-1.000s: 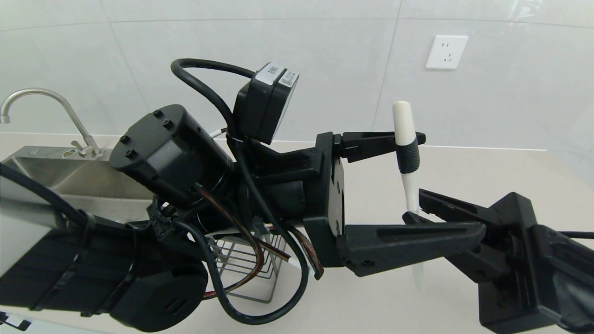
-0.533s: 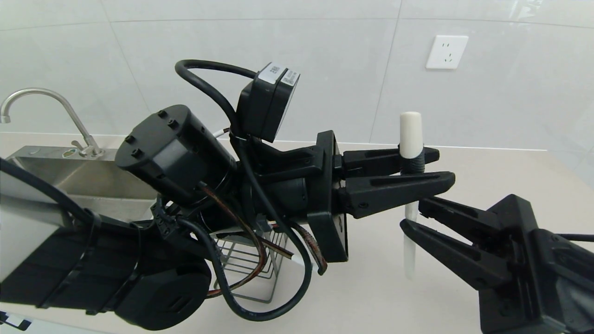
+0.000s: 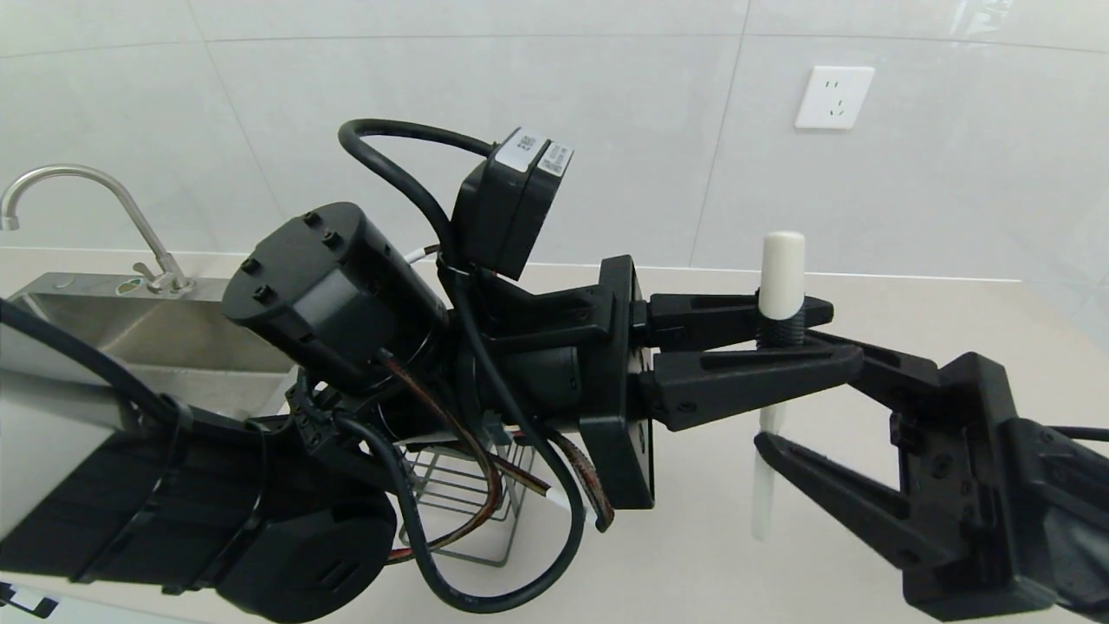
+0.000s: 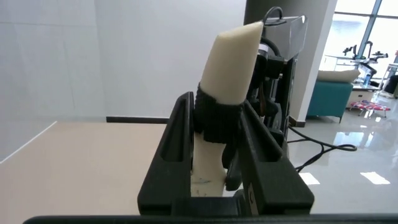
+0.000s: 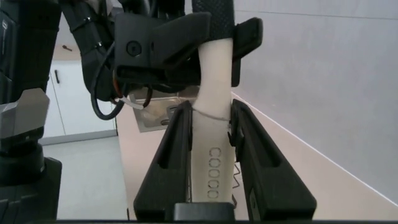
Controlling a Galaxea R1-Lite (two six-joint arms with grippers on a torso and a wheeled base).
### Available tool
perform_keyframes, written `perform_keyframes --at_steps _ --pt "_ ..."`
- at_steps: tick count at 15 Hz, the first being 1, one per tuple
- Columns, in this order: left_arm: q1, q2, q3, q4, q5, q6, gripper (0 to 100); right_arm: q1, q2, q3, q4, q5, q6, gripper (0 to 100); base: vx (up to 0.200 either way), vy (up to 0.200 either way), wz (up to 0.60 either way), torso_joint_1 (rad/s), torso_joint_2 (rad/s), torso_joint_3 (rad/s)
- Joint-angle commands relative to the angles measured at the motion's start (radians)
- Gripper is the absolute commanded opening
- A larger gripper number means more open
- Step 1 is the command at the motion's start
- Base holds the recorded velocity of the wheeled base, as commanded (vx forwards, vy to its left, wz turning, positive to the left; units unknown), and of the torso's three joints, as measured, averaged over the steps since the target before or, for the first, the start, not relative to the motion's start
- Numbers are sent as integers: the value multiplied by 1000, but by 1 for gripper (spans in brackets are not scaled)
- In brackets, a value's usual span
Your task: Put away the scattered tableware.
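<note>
Stowing looks unfinished: my left tool clamps the white utensil upright, my right tool open around its lower end, the wire rack well apart.

The left gripper covers the middle of the white plastic utensil with a black ribbed grip, and what kind of utensil it is cannot be told. Its top runs off the right wrist view at 12 o'clock. In the head view, the left arm and its cables hide most of the silver wire basket at 7 o'clock. The stainless steel sink is cut off at 9 o'clock.
</note>
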Motion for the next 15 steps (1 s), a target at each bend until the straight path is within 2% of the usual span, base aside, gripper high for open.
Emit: perform_keyframes --at_steps 1,4,5,6,9,10,11,13,14,15 --pt "1 -1 0 -3 3 0 0 -9 6 2 3 1 0 100 0 0 0 0 0 0" --pt "13 -9 -1 -1 14 3 0 -50 6 5 3 0 0 100 0 0 0 0 0 0" --pt "18 -15 -3 0 36 3 0 -69 6 9 3 0 0 100 0 0 0 0 0 0" --pt "33 -35 -1 5 57 5 0 -86 6 9 3 0 0 100 0 0 0 0 0 0" --pt "108 -119 0 37 59 25 0 -113 6 9 3 0 0 100 0 0 0 0 0 0" --pt "177 -196 22 117 57 68 0 -118 6 10 3 0 0 100 0 0 0 0 0 0" --pt "203 -239 46 166 57 97 0 -118 7 10 3 0 0 100 0 0 0 0 0 0" --pt "216 -341 132 273 57 173 0 -118 6 24 3 1 -13 100 0 0 0 0 0 0" --pt "216 -355 144 285 59 190 0 -116 3 28 3 1 -23 100 0 0 0 0 0 0" --pt "217 -389 172 312 57 229 0 -113 -6 30 3 1 -37 0 0 0 0 0 0 0"
